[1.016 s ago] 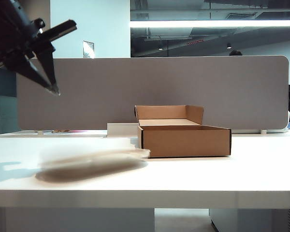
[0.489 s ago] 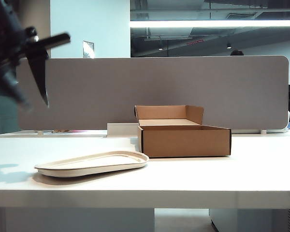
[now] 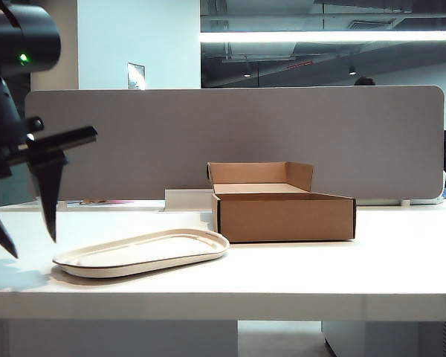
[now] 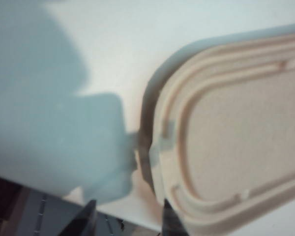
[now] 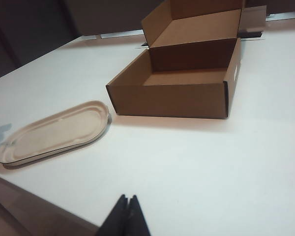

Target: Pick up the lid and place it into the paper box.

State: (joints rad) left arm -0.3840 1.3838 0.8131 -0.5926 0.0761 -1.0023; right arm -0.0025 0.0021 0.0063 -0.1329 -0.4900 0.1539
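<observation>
The lid (image 3: 145, 251) is a flat cream oval tray lying on the white table (image 3: 342, 275), just left of the paper box (image 3: 282, 210). The box is brown cardboard and empty, with its rear flap upright. My left gripper (image 3: 31, 245) hangs open at the lid's left end, fingers pointing down and holding nothing. In the left wrist view its gripper (image 4: 128, 219) stands over the table edge, one fingertip beside the rim of the lid (image 4: 236, 137). My right gripper (image 5: 127, 199) is shut and empty, far from the lid (image 5: 54, 130) and the box (image 5: 187, 73).
A grey partition panel (image 3: 238, 141) stands along the back of the table. A low white tray (image 3: 187, 199) sits behind the box on its left. The table's front edge runs close under the left gripper.
The left gripper has come down from the upper left to the lid's left end. The lid, a blur one second ago, now lies still.
</observation>
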